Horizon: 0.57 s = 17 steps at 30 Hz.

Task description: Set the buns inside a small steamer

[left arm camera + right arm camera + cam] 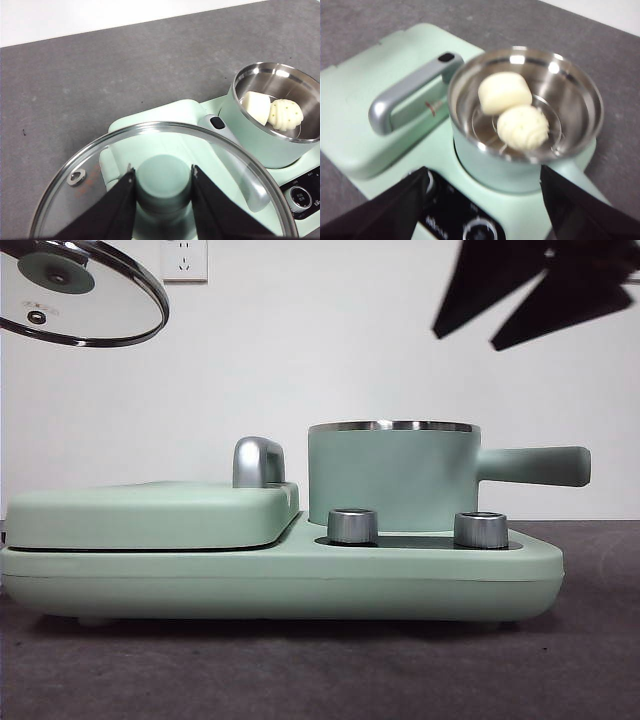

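Observation:
The small steamer (390, 478) stands uncovered on the right half of the mint-green cooker, its straight handle (535, 466) pointing right. Both buns lie inside it: a smooth cream bun (504, 92) and a ribbed bun (523, 128) side by side on the steel rack. In the left wrist view they show as the smooth bun (256, 106) and the speckled ribbed bun (285, 114). My left gripper (163, 181) is shut on the green knob of the glass lid (82, 292), held high at the upper left. My right gripper (482, 200) hangs open above the steamer (527, 112).
A flat mint-green griddle cover (150, 514) with a chrome handle (258, 461) fills the cooker's left half. Two steel knobs (352, 525) sit on the cooker's front. A white wall with a socket (184, 258) stands behind the grey table.

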### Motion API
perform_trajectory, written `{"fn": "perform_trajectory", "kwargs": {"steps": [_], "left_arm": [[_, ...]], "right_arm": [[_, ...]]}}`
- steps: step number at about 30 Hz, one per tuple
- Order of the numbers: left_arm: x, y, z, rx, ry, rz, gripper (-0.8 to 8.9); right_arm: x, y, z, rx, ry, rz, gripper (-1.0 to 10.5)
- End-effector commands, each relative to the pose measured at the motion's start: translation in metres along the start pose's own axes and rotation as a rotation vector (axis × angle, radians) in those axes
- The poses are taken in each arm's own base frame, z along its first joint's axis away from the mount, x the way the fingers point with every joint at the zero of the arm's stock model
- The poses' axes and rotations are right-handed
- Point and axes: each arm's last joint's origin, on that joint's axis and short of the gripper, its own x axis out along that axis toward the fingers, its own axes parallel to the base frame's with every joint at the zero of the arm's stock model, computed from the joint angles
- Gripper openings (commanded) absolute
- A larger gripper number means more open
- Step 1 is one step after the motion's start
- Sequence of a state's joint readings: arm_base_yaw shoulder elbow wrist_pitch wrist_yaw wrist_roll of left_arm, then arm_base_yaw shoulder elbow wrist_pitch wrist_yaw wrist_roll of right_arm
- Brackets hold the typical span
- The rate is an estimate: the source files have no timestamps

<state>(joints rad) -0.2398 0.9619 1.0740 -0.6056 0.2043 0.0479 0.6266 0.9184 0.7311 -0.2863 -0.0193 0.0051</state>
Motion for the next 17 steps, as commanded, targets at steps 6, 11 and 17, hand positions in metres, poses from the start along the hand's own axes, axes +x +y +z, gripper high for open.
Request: {"fn": "perform_trajectory", "kwargs": {"steps": [6, 11, 17], "left_arm": [[0.01, -0.004, 0.008, 0.006, -0.028, -0.028, 0.17], [0.026, -0.013, 0.013, 0.02, -0.047, -0.077, 0.17], [0.053, -0.033, 0.019, 0.042, -0.083, -0.165, 0.16]], "right_arm": [[-0.032, -0.001, -0.02, 0.003, -0.023, -0.083, 3.6], [-0.053, -0.002, -0.027, 0.002, -0.007, -0.128, 3.6], [-0.073, -0.002, -0.033, 0.005, -0.025, -0.145, 3.6]]}}
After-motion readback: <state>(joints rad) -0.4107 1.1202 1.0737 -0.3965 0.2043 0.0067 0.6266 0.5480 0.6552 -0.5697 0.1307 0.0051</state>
